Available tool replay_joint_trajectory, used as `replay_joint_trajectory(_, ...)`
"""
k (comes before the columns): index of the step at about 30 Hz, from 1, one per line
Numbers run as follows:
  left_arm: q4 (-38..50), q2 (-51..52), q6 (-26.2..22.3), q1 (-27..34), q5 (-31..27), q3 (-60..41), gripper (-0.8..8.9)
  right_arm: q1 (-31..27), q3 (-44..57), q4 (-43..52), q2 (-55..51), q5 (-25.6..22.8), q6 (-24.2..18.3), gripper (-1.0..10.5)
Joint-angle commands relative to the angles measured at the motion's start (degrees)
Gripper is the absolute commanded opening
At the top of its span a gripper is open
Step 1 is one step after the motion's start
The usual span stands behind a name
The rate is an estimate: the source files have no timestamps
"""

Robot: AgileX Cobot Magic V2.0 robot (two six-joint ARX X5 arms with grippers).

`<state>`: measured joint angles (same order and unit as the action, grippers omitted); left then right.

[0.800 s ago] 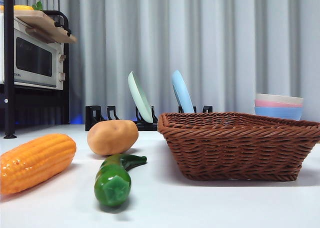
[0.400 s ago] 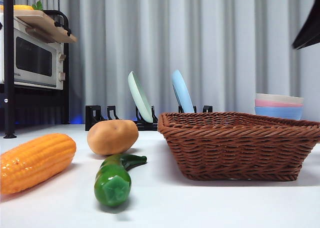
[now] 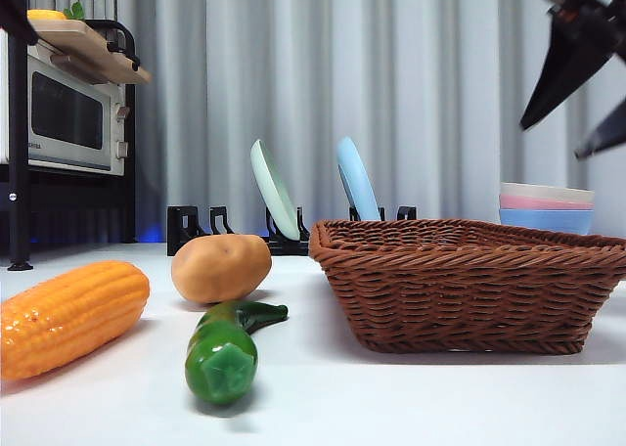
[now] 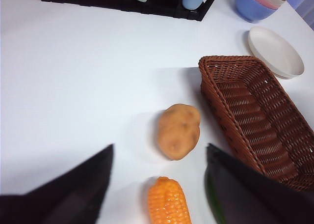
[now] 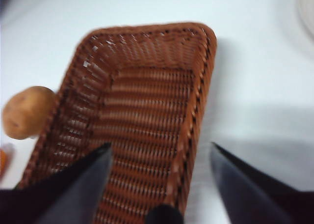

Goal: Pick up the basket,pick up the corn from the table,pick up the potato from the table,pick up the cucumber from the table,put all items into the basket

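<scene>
Wide brown woven wicker basket (image 3: 469, 285) sits empty on the white table (image 3: 391, 397); glossy orange-yellow corn cob (image 3: 68, 314), smooth tan potato (image 3: 221, 268) and shiny dark green cucumber (image 3: 225, 348) lie beside it. Right gripper (image 5: 159, 160) hovers above the basket, jaws spread wide, holding nothing. Left gripper (image 4: 157, 177) likewise open, empty, over potato and corn. Judgement: basket light, stiff; braided rim offers best purchase. Vegetables look slick; grasp mid-body.

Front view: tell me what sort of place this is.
Probably a mock kitchen set up for robot trials: a toaster oven on a black shelf, plates in a black dish rack, stacked bowls, all before a plain grey curtain.
</scene>
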<state>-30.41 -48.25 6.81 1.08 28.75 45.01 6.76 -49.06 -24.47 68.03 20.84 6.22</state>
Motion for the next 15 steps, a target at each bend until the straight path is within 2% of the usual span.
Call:
replay_joint_trajectory(1, 0.0, 0.0, -0.8, 0.0, 0.3, 0.1, 3.55, 0.0, -1.6, 0.1, 5.0, -0.2, -1.2, 4.4)
replay_joint_trajectory(11, -0.2, 0.0, -0.8, 0.0, 0.3, 0.1, 3.55, 0.0, -6.0, 0.0, 21.5, -0.1, -1.2, 4.3)
replay_joint_trajectory(13, -0.2, 0.0, -0.8, 0.0, 0.2, 0.1, 3.55, 0.0, -6.2, 0.0, 23.5, 0.3, -1.2, 3.4)
replay_joint_trajectory(15, -0.2, 0.0, -0.8, 0.0, 0.2, 0.1, 3.55, 0.0, -6.3, 0.0, 24.9, 0.3, -1.2, 1.8)
